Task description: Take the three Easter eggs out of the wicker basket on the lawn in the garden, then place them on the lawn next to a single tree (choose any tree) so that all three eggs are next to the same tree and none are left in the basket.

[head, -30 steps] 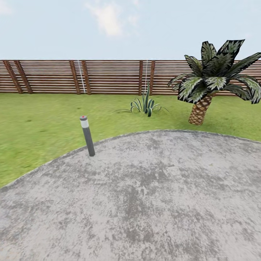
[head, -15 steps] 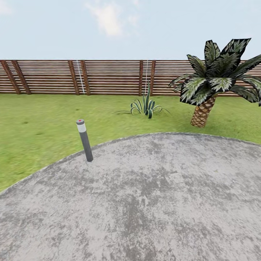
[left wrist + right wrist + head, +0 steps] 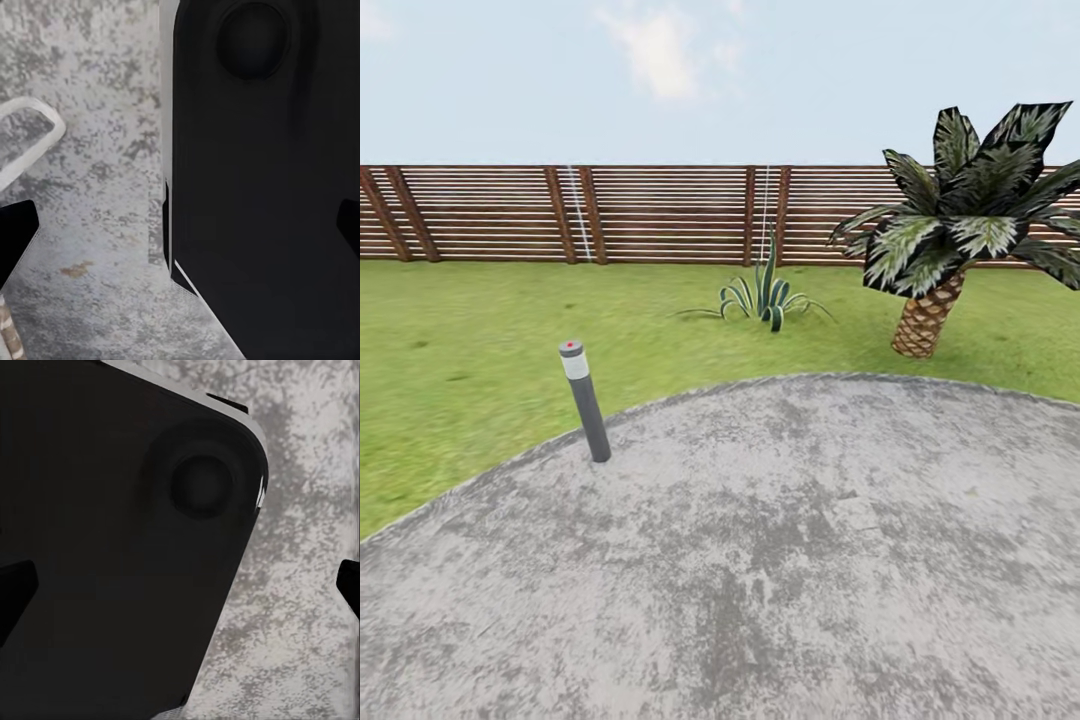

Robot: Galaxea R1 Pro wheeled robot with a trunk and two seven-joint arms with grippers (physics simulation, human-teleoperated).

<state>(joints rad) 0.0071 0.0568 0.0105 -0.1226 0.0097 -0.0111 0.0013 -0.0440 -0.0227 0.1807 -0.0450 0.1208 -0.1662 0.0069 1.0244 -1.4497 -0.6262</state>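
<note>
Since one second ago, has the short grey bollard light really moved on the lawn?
No. The short grey bollard light still stands at the grey paved patio edge; the whole picture shifted, fence and palm too, so the camera moved.

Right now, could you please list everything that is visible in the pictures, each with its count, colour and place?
Patio: one, mottled grey, round edge, fills the near ground.
Lawn: one, green, between the patio and the fence.
Fence: one, brown horizontal slats, across the far side of the lawn.
Bollard light: one, dark grey with a pale band and red top, on the patio's left edge, leaning slightly.
Spiky plant: one, green and white, on the lawn before the fence, near the middle.
Palm tree: one, scaly brown trunk, dark green-flecked fronds, on the lawn at the right.
Sky: pale blue, faint cloud.
Robot body panel: black, over the grey paving in both wrist views.
</note>
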